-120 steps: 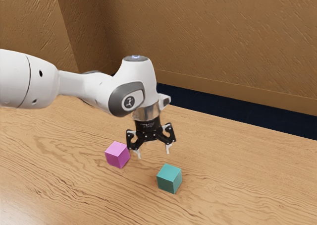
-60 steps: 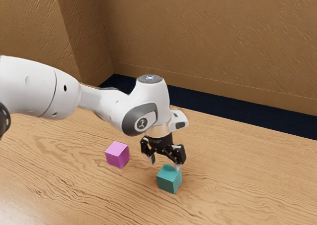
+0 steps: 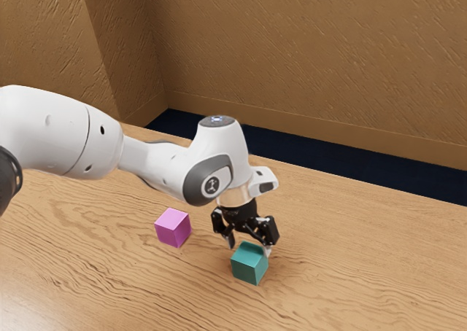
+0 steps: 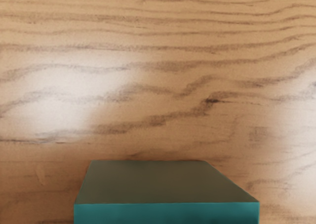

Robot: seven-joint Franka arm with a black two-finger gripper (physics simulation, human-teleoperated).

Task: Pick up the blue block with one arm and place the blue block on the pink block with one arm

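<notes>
Hand (image 3: 249, 243) is held spread wide just over blue block (image 3: 248, 267) at lower centre; pink block (image 3: 173, 227) is seen left of it on surface (image 3: 365, 258).

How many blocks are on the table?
2. A pink block sits on the wooden table, toward the exterior view's left. A blue-green block sits further toward that view's right, just under the open gripper. None seems hidden.

Two blocks on worktop (image 3: 365, 258), apart. Pincer (image 3: 249, 246) hangs just over nearer block (image 3: 249, 267); farther block (image 3: 173, 227) sits toward exterior view's left. Wall (image 3: 328, 54) behind worktop.
</notes>
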